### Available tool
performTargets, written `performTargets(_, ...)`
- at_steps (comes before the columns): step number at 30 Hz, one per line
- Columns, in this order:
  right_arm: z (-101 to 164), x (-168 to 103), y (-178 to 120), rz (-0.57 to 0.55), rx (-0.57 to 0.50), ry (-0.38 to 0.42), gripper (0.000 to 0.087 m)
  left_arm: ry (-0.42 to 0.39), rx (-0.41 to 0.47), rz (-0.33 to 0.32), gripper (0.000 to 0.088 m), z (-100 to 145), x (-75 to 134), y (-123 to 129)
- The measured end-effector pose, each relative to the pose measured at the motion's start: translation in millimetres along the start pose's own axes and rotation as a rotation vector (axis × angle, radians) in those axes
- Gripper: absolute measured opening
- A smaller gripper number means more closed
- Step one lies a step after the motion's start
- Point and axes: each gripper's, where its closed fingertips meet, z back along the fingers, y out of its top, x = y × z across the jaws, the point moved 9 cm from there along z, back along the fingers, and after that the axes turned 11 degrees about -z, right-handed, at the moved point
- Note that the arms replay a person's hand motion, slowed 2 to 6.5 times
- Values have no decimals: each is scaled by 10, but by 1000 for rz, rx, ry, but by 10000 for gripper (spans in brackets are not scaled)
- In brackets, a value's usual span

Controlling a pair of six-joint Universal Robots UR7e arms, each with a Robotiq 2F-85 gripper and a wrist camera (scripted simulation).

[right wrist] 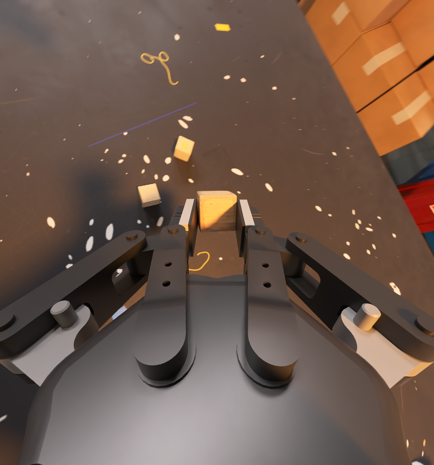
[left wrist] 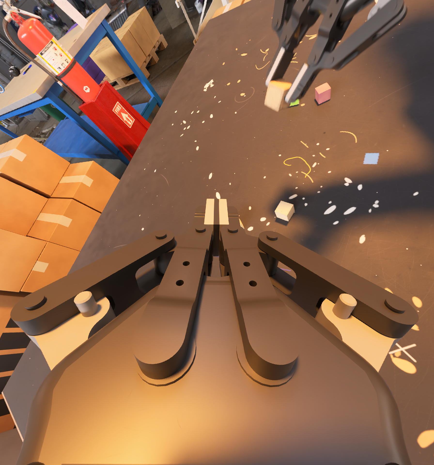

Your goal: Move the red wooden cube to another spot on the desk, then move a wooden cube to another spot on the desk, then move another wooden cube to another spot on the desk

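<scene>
- The plain tan wooden cube (right wrist: 216,210) sits squarely between the pads of the right gripper (right wrist: 216,214), whose fingers are clamped on its two opposite side faces; the left wrist view shows it at the fingertips just above the desk.
- A cube has no long axis to reckon with; what matters is that it lies dead ahead of this pincer, already in its hold, so the right arm is the one to carry it.
- Just beside it stands a pinkish-red wooden cube (left wrist: 322,92), apart from the fingers.
- A small pale cream cube (left wrist: 284,210) lies mid-desk, near the left gripper (left wrist: 216,210), whose fingers are pressed together on nothing.
- A pale yellow cube with a printed face (right wrist: 183,148) rests farther on.
- The dark paint-flecked desk (left wrist: 236,151) has its edge toward the stacked cardboard boxes (left wrist: 34,201); judged free room lies that way.
</scene>
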Motion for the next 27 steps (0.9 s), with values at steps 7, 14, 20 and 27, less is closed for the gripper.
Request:
performTargets(7,408,284,-187,-114,70,-128,272,1,0,1,0,1,0,-1)
performTargets(14,535,553,-555,-233,-27,-180,272,-1,-5,-2,0,-10,7,3)
performTargets(20,472,763,-885,-310,-140,-185,272,-5,-7,-4,0,-26,18,12)
performTargets(27,261,931,-1211,-381,-242,-131,272,-13,-11,-10,0,-53,38,25)
